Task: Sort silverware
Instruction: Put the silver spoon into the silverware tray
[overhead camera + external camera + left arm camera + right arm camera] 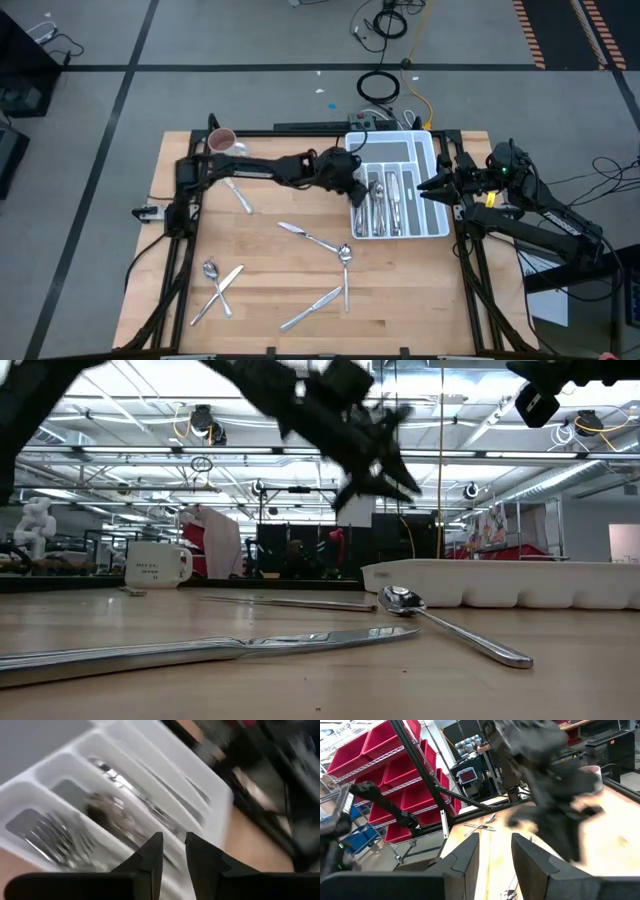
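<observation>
Hovering over the tray [437, 160]: left claw [358, 188], fingers slightly parted, empty.
Right claw [432, 188] beside tray, narrow gap, empty; silverware [318, 240] loose on counter [260, 300].

On my wooden desk [270, 270] stood a white divided tray [432, 160] at the right and a white mug [157, 564] at the far left corner.

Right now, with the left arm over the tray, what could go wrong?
The left hand hangs open over the white tray's left side; pulling away low might clip the rim. The right hand waits at the tray's right edge, so the arms could collide. A spoon and knife lie close together, awkward to pick singly.
</observation>
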Tool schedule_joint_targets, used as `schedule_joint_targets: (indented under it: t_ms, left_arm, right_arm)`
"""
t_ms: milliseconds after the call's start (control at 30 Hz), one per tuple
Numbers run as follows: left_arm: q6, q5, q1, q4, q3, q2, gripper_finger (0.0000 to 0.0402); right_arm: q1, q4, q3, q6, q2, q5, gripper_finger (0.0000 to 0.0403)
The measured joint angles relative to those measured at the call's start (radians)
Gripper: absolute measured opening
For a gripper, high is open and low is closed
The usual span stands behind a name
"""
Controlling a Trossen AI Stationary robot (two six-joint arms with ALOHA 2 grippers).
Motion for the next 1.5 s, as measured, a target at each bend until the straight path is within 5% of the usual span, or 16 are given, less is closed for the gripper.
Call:
schedule_joint_targets:
  t_ms: [200, 333, 500, 633, 833, 967, 1067, 1200, 1367, 1500]
  left_arm:
    - [0.232, 0.003, -0.109, -0.434, 0.002, -0.221, 0.0089]
    - [0.138, -0.098, -0.198, -0.735, -0.005, -0.345, 0.0089]
    - [-0.245, -0.292, -0.387, -1.026, -0.041, -0.443, 0.0089]
    - [-0.692, -0.401, -0.581, -1.155, -0.107, -0.484, 0.0089]
    - [-1.470, -0.435, -0.851, -1.208, -0.225, -0.480, 0.0089]
    - [-1.802, -0.355, -0.985, -1.203, -0.314, -0.479, 0.0089]
    - [-1.809, -0.220, -1.019, -1.206, -0.356, -0.479, 0.0089]
    - [-1.751, -0.223, -1.035, -1.204, -0.381, -0.479, 0.0089]
    - [-1.386, -0.157, -1.033, -1.306, -0.387, -0.484, 0.0089]
    - [-1.241, -0.134, -1.032, -1.428, -0.393, -0.489, 0.0089]
  right_arm:
    - [0.000, -0.001, 0.000, 0.000, 0.000, 0.000, 0.0105]
    - [0.000, -0.001, 0.000, -0.005, 0.000, 0.003, 0.0105]
    - [0.000, -0.002, 0.000, -0.011, 0.000, 0.007, 0.0105]
    - [0.000, -0.002, 0.000, -0.011, 0.000, 0.009, 0.0105]
    - [0.000, -0.001, 0.000, -0.010, 0.000, 0.034, 0.0105]
    - [0.000, -0.001, 0.000, -0.016, 0.000, 0.070, 0.0105]
    - [0.000, 0.001, 0.000, -0.018, 0.000, 0.085, 0.0105]
    - [0.000, 0.001, 0.000, -0.013, 0.001, 0.085, 0.0105]
    - [0.000, 0.005, 0.000, 0.011, 0.001, 0.085, 0.0105]
    - [0.000, 0.005, 0.000, 0.020, 0.001, 0.085, 0.0105]
